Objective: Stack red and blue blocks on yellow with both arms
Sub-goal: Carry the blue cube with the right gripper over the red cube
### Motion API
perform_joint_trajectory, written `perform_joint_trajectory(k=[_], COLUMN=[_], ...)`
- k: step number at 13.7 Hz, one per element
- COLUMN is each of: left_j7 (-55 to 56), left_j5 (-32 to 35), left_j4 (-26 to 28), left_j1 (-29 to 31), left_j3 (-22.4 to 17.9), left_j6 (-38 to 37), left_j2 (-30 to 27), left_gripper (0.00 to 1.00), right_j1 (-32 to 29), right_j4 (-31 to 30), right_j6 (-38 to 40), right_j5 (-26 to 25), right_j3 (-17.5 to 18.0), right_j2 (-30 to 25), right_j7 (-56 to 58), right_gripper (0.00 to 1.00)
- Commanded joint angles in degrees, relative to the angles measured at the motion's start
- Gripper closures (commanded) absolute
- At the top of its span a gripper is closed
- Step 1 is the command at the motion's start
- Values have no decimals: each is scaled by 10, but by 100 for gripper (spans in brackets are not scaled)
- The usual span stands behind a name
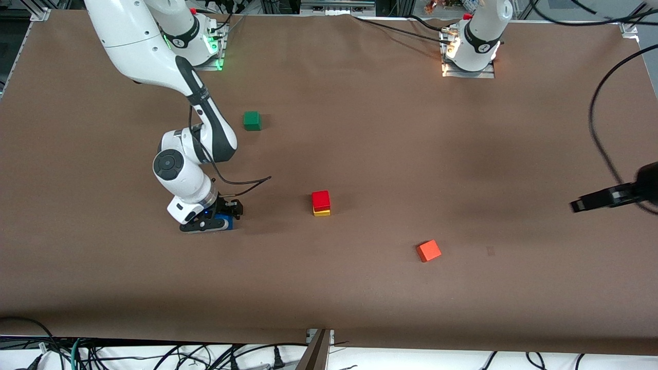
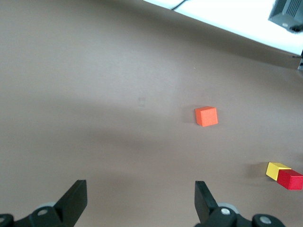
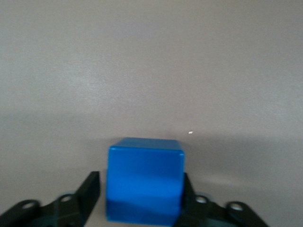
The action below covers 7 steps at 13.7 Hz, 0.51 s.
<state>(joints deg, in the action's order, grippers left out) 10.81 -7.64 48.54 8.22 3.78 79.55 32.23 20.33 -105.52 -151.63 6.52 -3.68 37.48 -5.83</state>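
The red block [image 1: 321, 198] sits on top of the yellow block [image 1: 322, 212] near the table's middle. Both also show in the left wrist view, red [image 2: 290, 179] against yellow [image 2: 276, 170]. The blue block [image 1: 227, 224] rests on the table toward the right arm's end. My right gripper [image 1: 226, 218] is down around it. In the right wrist view the blue block [image 3: 144, 175] fills the space between the jaws of the right gripper [image 3: 142, 189]; one finger is against it and the other stands a sliver off. My left gripper [image 1: 574, 205] hangs open and empty over the left arm's end of the table, and its wide-apart fingers frame bare table in the left gripper's [image 2: 140, 194] own view.
An orange cube [image 1: 428, 251] lies nearer the front camera than the stack, toward the left arm's end; it also shows as the orange cube [image 2: 206, 116] in the left wrist view. A green cube [image 1: 252, 120] lies farther from the front camera, beside the right arm's forearm. Cables hang along the table's front edge.
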Motion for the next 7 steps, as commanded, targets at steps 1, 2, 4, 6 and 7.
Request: perform_joint_trajectory(k=[1,2,4,6,7], left_j7=[-10,-9,-8,-10,-10], left_j5=[-9,-4,-4,1,0], left_j4=[16,17,19,21,21], left_j1=[7,6,-4,-8,-2], left_j3=[2,1,0,3,3], left_j6=[-14,-23,-36,-35,-36], left_j2=[-17,-17,-14,-3,-3], left_gripper=[0,0,0,0,0], right_j1=[-2,-2,-2,1,6], right_j4=[6,7,8,9,11], right_j6=[-7,-8,-7,-8,-7], right_j5=[6,6,7,7,8], right_j3=[1,1,1,1,1], right_j2=[5,6,6,5,1], right_j7=[-2,-2,-3,-4,-4], right_gripper=[61,69,75,77,77])
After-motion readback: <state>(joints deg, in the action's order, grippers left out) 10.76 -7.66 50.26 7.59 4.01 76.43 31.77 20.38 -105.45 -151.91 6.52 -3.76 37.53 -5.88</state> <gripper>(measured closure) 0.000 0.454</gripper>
